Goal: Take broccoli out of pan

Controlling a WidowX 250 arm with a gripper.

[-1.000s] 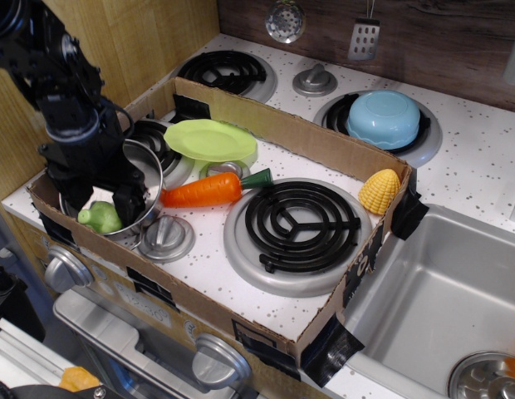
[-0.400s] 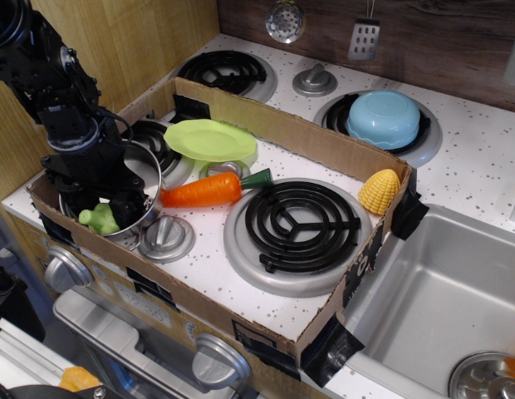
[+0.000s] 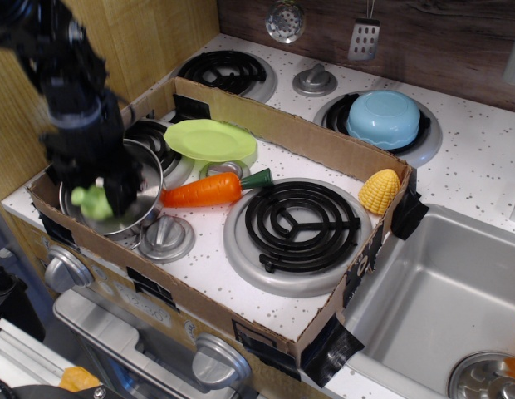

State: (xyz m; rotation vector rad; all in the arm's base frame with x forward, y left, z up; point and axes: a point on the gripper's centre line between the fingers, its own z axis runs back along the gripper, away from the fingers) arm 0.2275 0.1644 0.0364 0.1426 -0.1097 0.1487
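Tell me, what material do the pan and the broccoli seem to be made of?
The pan looks like polished stainless steel: its rim gleams and mirrors its surroundings. The broccoli, between the fingers of the tool, seems to be matte plastic: uniform pale lime colour, though it is blurred.

Setting: I work at a play kitchen, a toy stove top. Evidence: white speckled counter (image 3: pixel 482 158) with black coil burners (image 3: pixel 300 221), grey control knobs (image 3: pixel 314 80), and a steel sink basin (image 3: pixel 440 299) to one side. A strainer (image 3: pixel 284 20) and a spatula (image 3: pixel 365 35) hang on the dark wood-look back wall (image 3: pixel 440 41). A cardboard frame (image 3: pixel 307 141) is taped around part of the stove. Plastic food lies about: carrot (image 3: pixel 203 191), corn (image 3: pixel 380 191).
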